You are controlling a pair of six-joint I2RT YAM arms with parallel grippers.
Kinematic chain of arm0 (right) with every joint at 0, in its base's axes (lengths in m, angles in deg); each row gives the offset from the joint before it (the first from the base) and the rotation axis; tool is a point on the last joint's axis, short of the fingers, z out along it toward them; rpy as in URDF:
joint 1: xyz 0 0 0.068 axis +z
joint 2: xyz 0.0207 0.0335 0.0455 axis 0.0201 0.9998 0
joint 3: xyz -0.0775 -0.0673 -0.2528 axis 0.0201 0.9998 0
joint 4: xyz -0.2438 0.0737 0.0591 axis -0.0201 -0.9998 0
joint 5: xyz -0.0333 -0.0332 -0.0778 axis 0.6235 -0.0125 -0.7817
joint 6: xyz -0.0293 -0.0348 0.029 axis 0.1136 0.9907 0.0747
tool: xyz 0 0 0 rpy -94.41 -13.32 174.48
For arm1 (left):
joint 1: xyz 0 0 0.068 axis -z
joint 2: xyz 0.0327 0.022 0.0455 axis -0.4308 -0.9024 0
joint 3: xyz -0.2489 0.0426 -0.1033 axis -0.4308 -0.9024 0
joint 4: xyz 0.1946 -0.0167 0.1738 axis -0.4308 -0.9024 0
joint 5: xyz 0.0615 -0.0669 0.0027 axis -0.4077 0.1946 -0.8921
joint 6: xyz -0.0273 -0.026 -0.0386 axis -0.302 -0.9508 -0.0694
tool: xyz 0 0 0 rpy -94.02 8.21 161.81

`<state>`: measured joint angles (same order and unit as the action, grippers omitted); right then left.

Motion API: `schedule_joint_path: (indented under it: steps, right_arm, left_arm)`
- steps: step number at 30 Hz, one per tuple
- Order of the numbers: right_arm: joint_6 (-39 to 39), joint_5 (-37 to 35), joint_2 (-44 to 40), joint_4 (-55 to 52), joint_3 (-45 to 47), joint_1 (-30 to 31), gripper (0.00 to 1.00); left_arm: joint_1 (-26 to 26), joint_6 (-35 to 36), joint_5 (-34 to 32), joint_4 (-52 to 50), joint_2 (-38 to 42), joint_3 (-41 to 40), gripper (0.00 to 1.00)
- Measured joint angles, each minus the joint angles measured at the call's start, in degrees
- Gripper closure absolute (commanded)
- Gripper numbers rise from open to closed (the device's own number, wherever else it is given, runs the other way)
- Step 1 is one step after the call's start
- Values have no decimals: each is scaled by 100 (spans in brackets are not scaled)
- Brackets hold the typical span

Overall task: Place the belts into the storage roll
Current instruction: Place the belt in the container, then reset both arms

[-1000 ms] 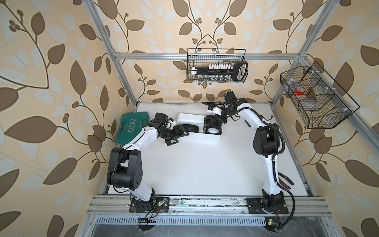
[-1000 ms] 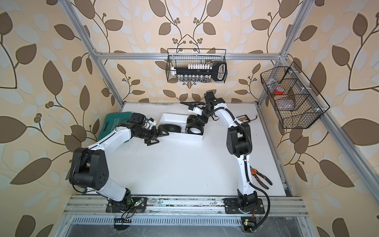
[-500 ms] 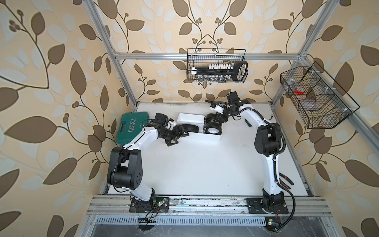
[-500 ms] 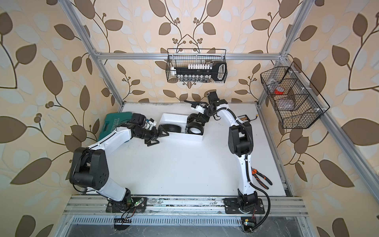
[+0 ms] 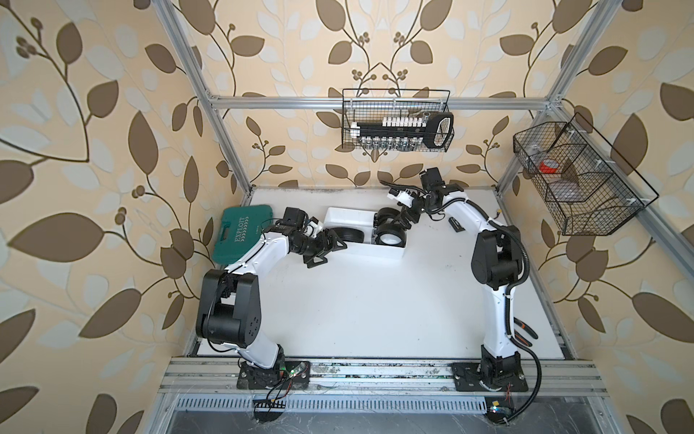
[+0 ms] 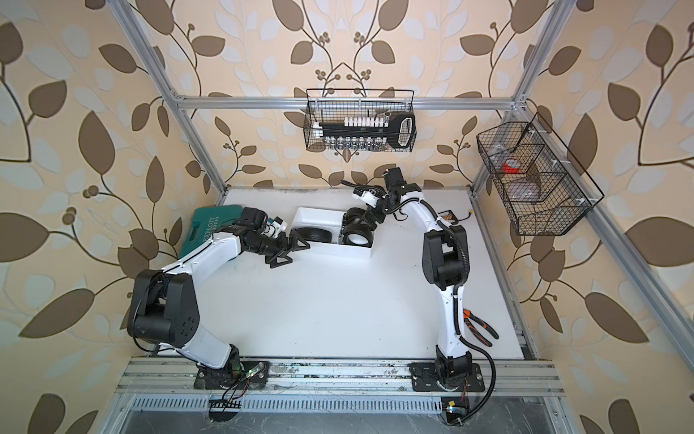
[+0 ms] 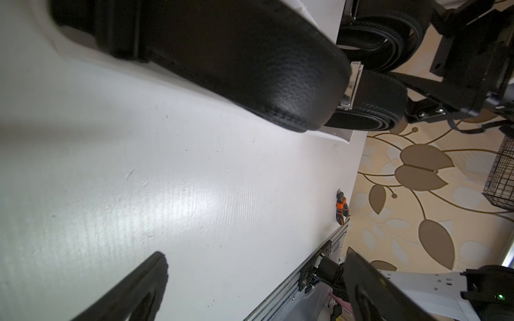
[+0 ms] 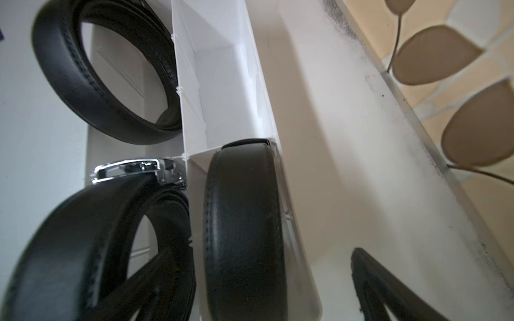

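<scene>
The right gripper (image 5: 405, 215) has just opened and let go of the third belt (image 8: 244, 222), which now stands coiled in the storage roll (image 5: 375, 252) beside the other two belts (image 5: 347, 236), apparently seated, so stowage looks complete; the left gripper (image 5: 327, 251) hovers open and empty beside the roll.

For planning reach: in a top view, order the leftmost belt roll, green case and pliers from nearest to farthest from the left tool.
From the left tool:
1. Leftmost belt roll, in the tray beside it.
2. Green case, by the left wall.
3. Pliers, far right front.
</scene>
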<state>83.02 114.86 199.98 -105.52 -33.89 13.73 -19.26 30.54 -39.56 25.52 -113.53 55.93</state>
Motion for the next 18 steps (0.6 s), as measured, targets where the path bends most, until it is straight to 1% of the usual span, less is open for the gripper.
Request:
schedule_joint_path:
  steps: [4, 7, 9, 12, 16, 18]
  right_arm:
    - [-190, 46, -439, 142, 175, -46, 1]
    - [-417, 42, -951, 413, 616, -109, 1]
    - [-675, -50, -1449, 734, 1180, -138, 1]
    - [-1360, -544, -2577, 1539, 2570, -146, 1]
    - [-2647, -1438, -4553, 2739, 4732, -140, 1]
    - [-3217, -1781, -5372, 3143, 5484, -142, 1]
  left_arm:
    - [0, -2, -26, 13, 31, -63, 1]
    - [2, -33, -195, -26, 136, -87, 1]
    - [2, -90, -466, -50, 264, -87, 1]
    - [0, -188, -990, 37, 671, -173, 1]
    - [0, -107, -2448, 61, 1587, -289, 1]
    - [0, -7, -3254, 275, 2127, -518, 1]
